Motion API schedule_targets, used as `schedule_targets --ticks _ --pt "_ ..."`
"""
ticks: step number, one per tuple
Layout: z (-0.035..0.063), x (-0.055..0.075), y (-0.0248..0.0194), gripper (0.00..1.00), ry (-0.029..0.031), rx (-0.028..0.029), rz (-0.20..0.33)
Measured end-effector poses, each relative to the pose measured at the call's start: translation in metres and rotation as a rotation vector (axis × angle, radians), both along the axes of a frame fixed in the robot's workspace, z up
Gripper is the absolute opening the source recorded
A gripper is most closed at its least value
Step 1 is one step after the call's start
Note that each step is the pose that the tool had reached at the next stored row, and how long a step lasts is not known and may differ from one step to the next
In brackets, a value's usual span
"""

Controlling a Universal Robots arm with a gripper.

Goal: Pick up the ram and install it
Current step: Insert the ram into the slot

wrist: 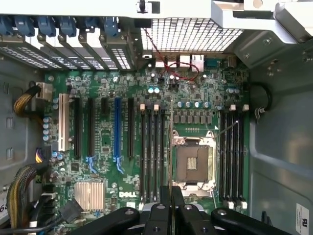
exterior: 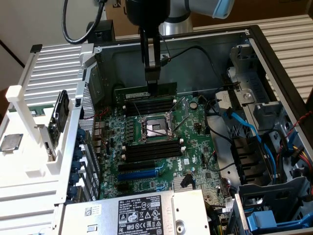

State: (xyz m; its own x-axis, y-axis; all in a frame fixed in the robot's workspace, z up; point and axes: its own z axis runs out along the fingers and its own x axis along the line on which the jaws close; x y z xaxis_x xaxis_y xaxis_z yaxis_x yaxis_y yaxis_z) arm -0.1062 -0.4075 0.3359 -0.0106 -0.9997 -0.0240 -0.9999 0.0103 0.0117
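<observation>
My gripper comes down from above into the open computer case and is shut on the ram, a long dark-green stick held on its long edge. The ram hangs just above the far bank of black memory slots, parallel to them; whether it touches a slot I cannot tell. In the wrist view the ram appears edge-on as a thin line running out from the gripper, between one bank of slots and the CPU socket.
A second bank of slots lies nearer, past the CPU socket. A blue expansion slot, the power supply, a drive cage with blue cables and a white rack surround the board.
</observation>
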Motion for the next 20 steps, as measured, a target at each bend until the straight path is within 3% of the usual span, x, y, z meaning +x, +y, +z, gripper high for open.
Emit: schedule_targets --ticks 11,16,20 --pt "-0.0201 0.001 -0.0035 0.13 0.0000 0.0012 0.000" --pt "-0.0285 0.002 -0.0036 0.13 0.0000 -0.0018 0.000" --pt "-0.0301 0.001 -0.0040 0.13 0.0000 -0.0023 0.000"
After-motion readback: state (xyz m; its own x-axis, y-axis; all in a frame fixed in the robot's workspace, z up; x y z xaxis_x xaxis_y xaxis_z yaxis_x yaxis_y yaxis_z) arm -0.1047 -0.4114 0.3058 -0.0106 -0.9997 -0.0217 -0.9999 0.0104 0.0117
